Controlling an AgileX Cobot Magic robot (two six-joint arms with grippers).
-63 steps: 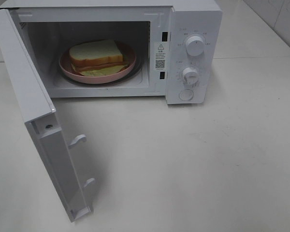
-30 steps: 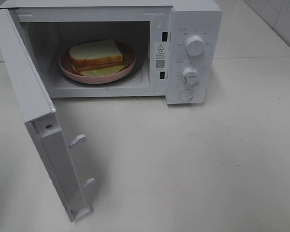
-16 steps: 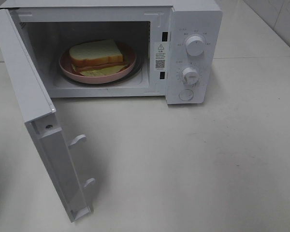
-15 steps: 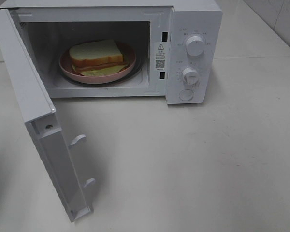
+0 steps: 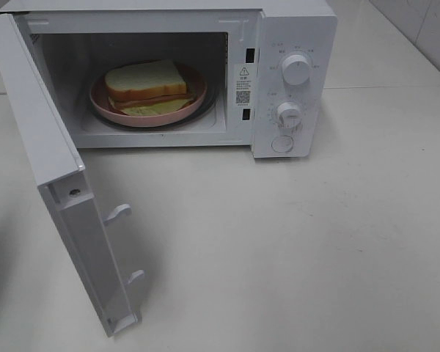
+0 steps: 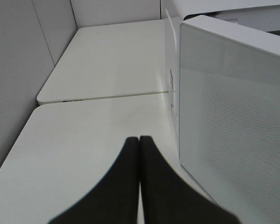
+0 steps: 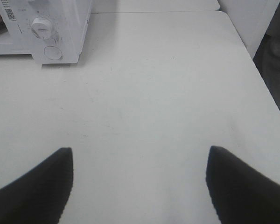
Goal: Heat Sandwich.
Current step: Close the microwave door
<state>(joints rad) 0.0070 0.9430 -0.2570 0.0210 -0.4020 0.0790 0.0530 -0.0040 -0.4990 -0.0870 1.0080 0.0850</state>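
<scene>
The sandwich (image 5: pixel 148 86) lies on a round pink plate (image 5: pixel 103 107) inside the white microwave (image 5: pixel 293 29), whose door (image 5: pixel 48 169) stands swung wide toward the front left. Neither arm shows in the high view. In the left wrist view my left gripper (image 6: pixel 139 139) is shut, its two black fingers pressed together with nothing between them, just outside the door's outer face (image 6: pixel 238 121). My right gripper (image 7: pixel 139 154) stands open over bare table, well in front of and to the right of the microwave's control panel (image 7: pixel 45 32).
The microwave has two knobs (image 5: pixel 296 70) and a round button (image 5: pixel 281 144) on its right panel. The open door juts out over the table's front left. A second table (image 6: pixel 107 60) abuts behind, with grey walls to the left.
The left gripper's fingers have closed together. Nothing moves in the high view; sandwich, plate and door stay put.
</scene>
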